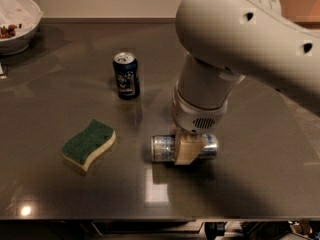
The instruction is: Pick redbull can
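The redbull can (162, 148), slim and silver with blue markings, is on its side just above the dark table (60, 199), right of centre. My gripper (189, 146) comes straight down onto its middle from the big white arm (235, 39). The near cream finger (186, 152) presses against the can's front side. The far finger is hidden behind the can. The gripper is shut on the can, and the can is just off the table.
A shorter dark navy can (126, 76) stands upright behind and to the left. A green and yellow sponge (89, 144) lies at the left. A white bowl (17, 26) with food sits at the far left corner. The table's front edge runs along the bottom.
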`<state>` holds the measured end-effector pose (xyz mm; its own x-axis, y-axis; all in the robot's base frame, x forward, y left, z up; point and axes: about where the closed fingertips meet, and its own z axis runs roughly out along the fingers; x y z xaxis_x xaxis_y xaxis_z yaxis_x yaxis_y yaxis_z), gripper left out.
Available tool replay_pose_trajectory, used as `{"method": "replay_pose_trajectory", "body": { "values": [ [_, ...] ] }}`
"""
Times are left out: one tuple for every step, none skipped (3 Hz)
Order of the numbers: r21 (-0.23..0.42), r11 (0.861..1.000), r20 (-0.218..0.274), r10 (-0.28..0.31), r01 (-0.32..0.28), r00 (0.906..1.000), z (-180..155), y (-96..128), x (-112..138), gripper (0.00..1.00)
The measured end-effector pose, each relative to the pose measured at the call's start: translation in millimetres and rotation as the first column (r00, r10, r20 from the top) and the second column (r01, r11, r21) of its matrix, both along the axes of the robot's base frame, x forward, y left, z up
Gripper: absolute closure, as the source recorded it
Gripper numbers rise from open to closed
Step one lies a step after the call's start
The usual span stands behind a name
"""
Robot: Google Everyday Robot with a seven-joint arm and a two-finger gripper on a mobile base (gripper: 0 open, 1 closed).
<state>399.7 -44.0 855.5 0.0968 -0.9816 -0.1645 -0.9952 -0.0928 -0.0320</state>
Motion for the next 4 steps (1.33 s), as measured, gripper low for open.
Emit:
{"method": "replay_pose_trajectory", "body": {
  "values": [
    [0.019, 0.999, 0.018, 0.025, -0.026, 0.9995, 31, -10, 3, 1.00],
    [0.049, 0.997, 0.037, 0.058, -0.060, 0.9976, 64, -19, 4, 1.00],
    [0.091, 0.992, 0.060, 0.087, -0.093, 0.9944, 94, -26, 8, 1.00],
    [0.141, 0.984, 0.076, 0.094, -0.104, 0.9927, 111, -31, 12, 1.00]
  ]
}}
